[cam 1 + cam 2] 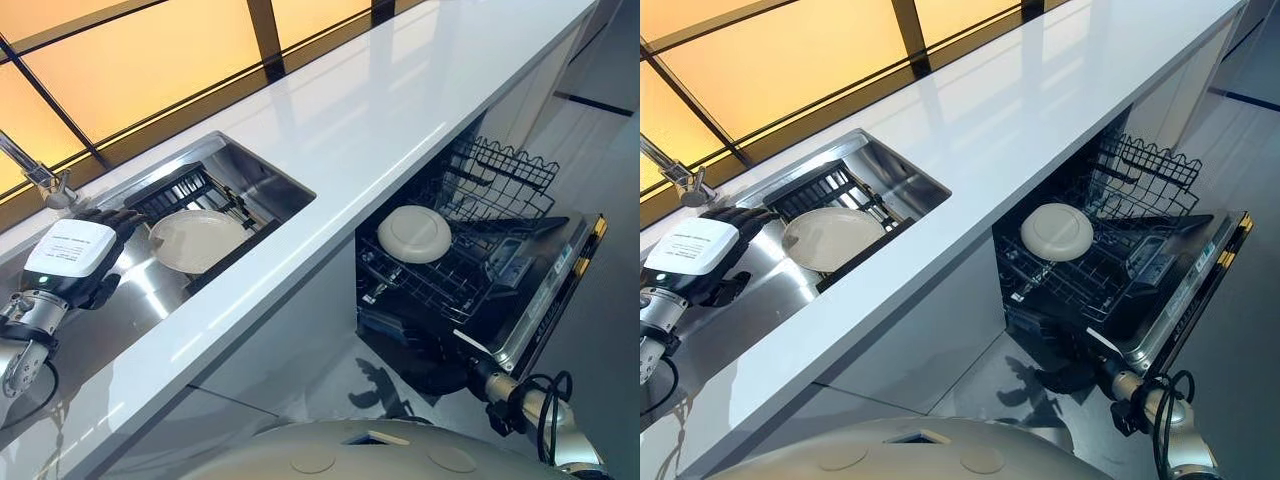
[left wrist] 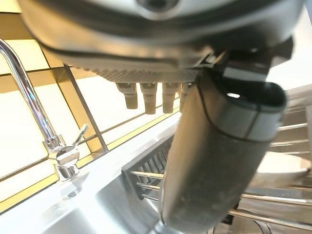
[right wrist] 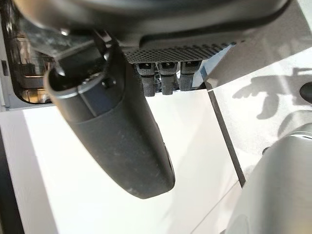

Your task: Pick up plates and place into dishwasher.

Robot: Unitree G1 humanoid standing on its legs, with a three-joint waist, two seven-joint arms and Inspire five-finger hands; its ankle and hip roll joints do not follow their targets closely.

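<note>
The left hand [image 1: 95, 235], fingers straight and empty, hovers just beside the sink plate [image 1: 196, 240]. The plate lies tilted, toward the dishwasher [image 1: 520, 290] side; the left hand is far nearer.

Right hand [image 3: 117, 131], relaxed fingers [image 3: 168, 78]

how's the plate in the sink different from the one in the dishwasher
The sink plate rests tilted on a dark rack inside the steel sink, right beside the left hand; the dishwasher plate lies in the pulled-out wire rack below the counter, with the right hand near it. The sink plate looks cream and shows its hollow face; the dishwasher plate looks whiter, with a raised ring showing. Both are round and plain.
</note>
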